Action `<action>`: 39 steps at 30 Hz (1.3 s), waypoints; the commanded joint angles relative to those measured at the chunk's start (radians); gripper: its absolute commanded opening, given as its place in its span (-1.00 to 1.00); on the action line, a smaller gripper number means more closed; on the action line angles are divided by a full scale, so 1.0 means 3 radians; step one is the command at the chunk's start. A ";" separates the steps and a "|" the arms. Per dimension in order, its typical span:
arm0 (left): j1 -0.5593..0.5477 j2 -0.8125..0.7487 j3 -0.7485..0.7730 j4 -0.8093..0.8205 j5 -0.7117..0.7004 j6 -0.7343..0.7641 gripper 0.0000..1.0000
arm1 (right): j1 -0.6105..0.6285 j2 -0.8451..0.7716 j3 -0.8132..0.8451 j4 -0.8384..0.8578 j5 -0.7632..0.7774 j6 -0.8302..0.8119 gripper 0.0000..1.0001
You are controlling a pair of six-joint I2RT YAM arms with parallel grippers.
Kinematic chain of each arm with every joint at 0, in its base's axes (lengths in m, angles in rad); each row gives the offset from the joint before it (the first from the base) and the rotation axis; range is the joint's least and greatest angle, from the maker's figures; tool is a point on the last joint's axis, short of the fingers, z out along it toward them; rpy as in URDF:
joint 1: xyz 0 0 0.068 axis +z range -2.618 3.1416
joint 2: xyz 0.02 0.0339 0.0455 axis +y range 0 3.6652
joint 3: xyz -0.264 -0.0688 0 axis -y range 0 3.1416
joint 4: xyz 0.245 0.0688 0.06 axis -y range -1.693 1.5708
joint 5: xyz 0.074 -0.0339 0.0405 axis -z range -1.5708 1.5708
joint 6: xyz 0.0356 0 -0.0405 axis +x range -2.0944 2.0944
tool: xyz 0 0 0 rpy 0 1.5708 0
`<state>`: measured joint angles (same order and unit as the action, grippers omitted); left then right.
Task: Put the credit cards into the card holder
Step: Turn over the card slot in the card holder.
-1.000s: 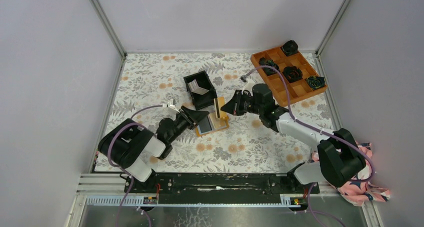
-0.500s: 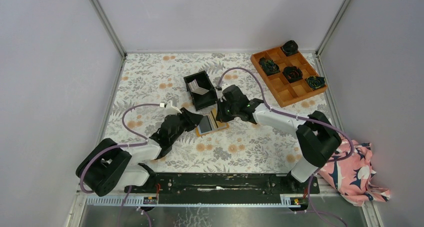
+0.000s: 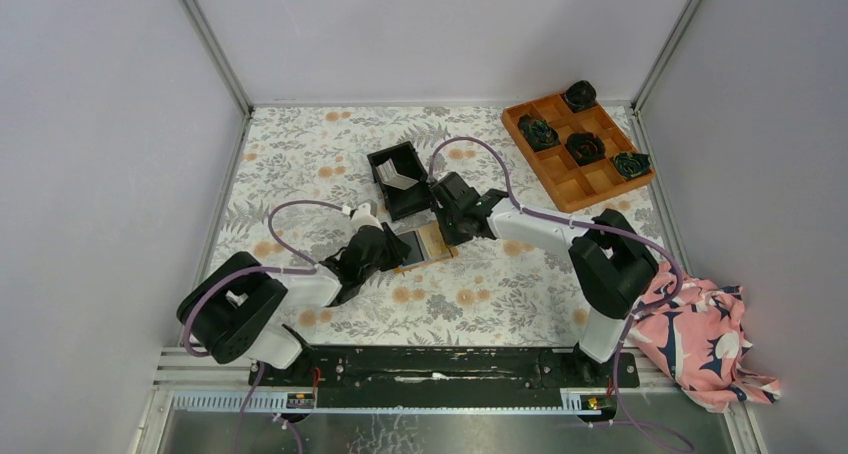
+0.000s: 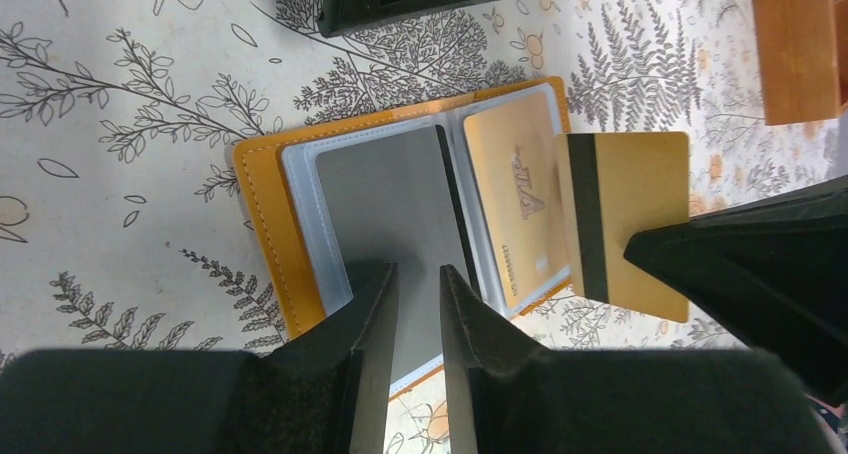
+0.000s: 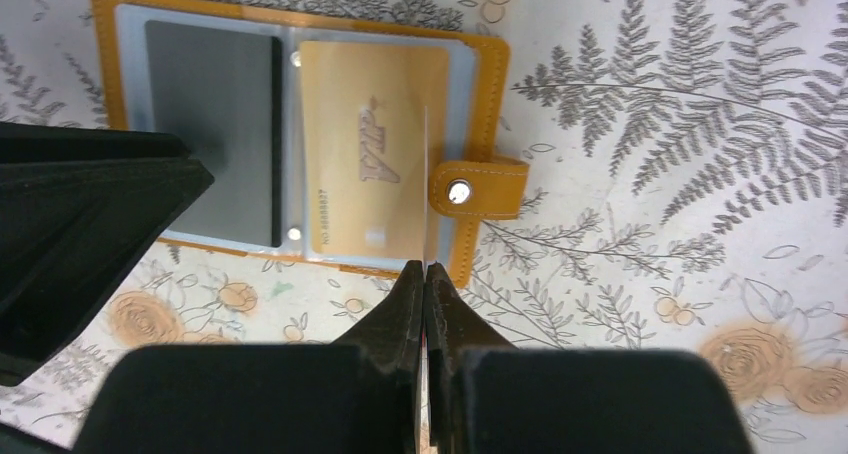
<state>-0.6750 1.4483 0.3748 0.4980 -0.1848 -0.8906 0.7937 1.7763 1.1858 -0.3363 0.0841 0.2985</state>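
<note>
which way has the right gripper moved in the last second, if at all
Yes. In the top view the right gripper has moved down, closer to the table, and now sits over the right edge of the card holder.

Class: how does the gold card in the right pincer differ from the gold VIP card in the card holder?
The held card stands on edge, clamped in the right pincer; the VIP card lies flat in a card holder pocket. The held card shows a dark stripe; the VIP card shows lettering. Both are gold, of like size.
</note>
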 commanded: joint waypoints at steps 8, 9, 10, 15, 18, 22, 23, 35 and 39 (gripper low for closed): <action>-0.0071 0.0256 0.0175 -0.0132 -0.0166 0.0104 -0.44 | 0.0036 0.0038 0.0229 -0.0229 0.0540 -0.0141 -1.00; -0.0071 0.0260 0.0177 -0.0147 -0.0177 0.0105 -0.44 | 0.0034 0.0037 0.0235 -0.0229 0.0546 -0.0141 -1.00; -0.0071 0.0266 0.0185 -0.0157 -0.0187 0.0112 -0.45 | 0.0034 0.0036 0.0240 -0.0222 0.0543 -0.0144 -1.00; -0.0070 0.0287 0.0193 -0.0185 -0.0211 0.0128 -0.45 | -0.0021 0.0055 0.0240 -0.0165 0.0388 -0.0132 -1.00; -0.0071 0.0307 0.0200 -0.0198 -0.0225 0.0139 -0.45 | -0.0106 0.0039 0.0186 -0.0081 0.0210 -0.0097 -1.00; -0.0071 0.0330 0.0202 -0.0208 -0.0234 0.0151 -0.46 | -0.0253 -0.0030 0.0043 0.0098 -0.0104 -0.0009 -1.00; -0.0073 0.0340 0.0202 -0.0208 -0.0232 0.0151 -0.46 | -0.0283 -0.0046 0.0017 0.0120 -0.0144 0.0003 -1.00; -0.0072 0.0452 0.0228 -0.0202 -0.0218 0.0151 -0.47 | -0.0630 -0.0161 -0.0285 0.0463 -0.0751 0.0161 -1.00; -0.0071 0.0493 0.0228 -0.0198 -0.0213 0.0151 -0.48 | -0.0696 -0.0214 -0.0327 0.0527 -0.0871 0.0203 -1.00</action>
<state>-0.6933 1.5536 0.4488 0.5095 -0.2260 -0.8787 0.6029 1.7607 1.1046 -0.2237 -0.1177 0.3408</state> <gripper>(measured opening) 0.265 0.017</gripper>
